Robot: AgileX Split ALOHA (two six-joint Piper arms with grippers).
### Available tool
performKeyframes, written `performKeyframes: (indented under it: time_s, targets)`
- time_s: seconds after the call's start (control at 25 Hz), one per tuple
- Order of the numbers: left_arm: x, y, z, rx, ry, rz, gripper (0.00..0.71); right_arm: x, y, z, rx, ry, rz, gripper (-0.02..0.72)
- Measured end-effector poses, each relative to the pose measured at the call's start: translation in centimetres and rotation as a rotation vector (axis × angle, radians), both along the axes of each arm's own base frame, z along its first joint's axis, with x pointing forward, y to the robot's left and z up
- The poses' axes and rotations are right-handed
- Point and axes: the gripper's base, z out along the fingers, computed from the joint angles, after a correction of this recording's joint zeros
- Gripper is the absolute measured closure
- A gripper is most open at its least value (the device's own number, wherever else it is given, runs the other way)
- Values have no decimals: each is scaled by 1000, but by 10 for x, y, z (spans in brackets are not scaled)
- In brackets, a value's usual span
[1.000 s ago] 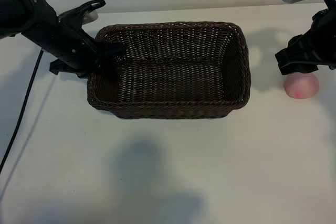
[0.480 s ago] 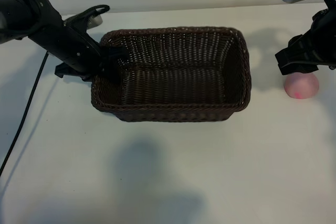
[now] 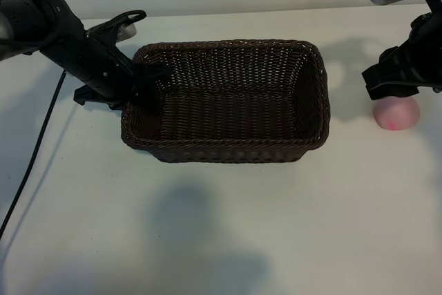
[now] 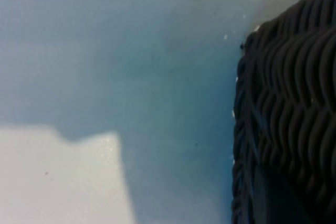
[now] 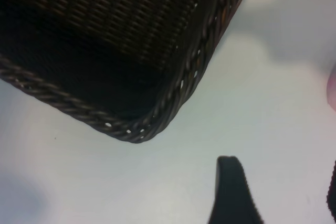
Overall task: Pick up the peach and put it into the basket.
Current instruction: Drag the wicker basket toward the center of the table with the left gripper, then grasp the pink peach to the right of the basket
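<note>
White and bare apart from a few shadows, the worktop [image 3: 228,226] carries the basket [image 3: 228,101] in its middle, toward the far edge, and the peach [image 3: 396,112] near the right edge, well apart from the basket. Over the last second the basket has slid a little toward the near edge and squared itself up, its right end no longer cocked toward the far side. The left gripper [image 3: 146,82] is the cause: its fingers are narrowed on the basket's left wall, one inside and one outside, and in the left wrist view the dark weave fills one side of the picture at very close range. The right gripper [image 3: 395,88] has not stirred; it hangs above the worktop beside the peach, on the basket's side, with its fingers spread (only one fingertip [image 5: 231,190] shows whole in the right wrist view, with the basket's corner beyond it) and is not yet touching the fruit. For the task this reads as preparation only, since the basket is being steadied or repositioned as the receiving place while the peach sits unpicked on the worktop. The pickup itself looks to be the right arm's job, needing a shift sideways, a short descent and a closing of the fingers.
</note>
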Motion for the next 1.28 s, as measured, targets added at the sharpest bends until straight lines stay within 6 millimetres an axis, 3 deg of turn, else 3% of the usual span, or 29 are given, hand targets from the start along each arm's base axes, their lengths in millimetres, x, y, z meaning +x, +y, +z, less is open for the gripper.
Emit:
performKeyframes:
  time_s: [0.16, 0.28, 0.52, 0.64, 0.96, 1.28]
  targets:
    - [0, 0, 0, 0, 0, 0, 535, 0, 0, 0, 0, 4, 1, 256]
    - [0, 0, 0, -6, 2, 4, 474, 0, 0, 0, 0, 5, 1, 256]
    - [0, -2, 1, -21, 5, 14, 179, -1, 0, 0, 0, 6, 2, 256]
    - [0, -3, 4, -27, 19, 2, 92, -1, 0, 0, -1, 7, 2, 256]
    - [-3, 1, 31, 7, -10, -8, 69, -1, 0, 0, -1, 7, 2, 257]
    - [-15, 14, 82, 111, -114, 14, 71, -1, 0, 0, 0, 6, 2, 257]
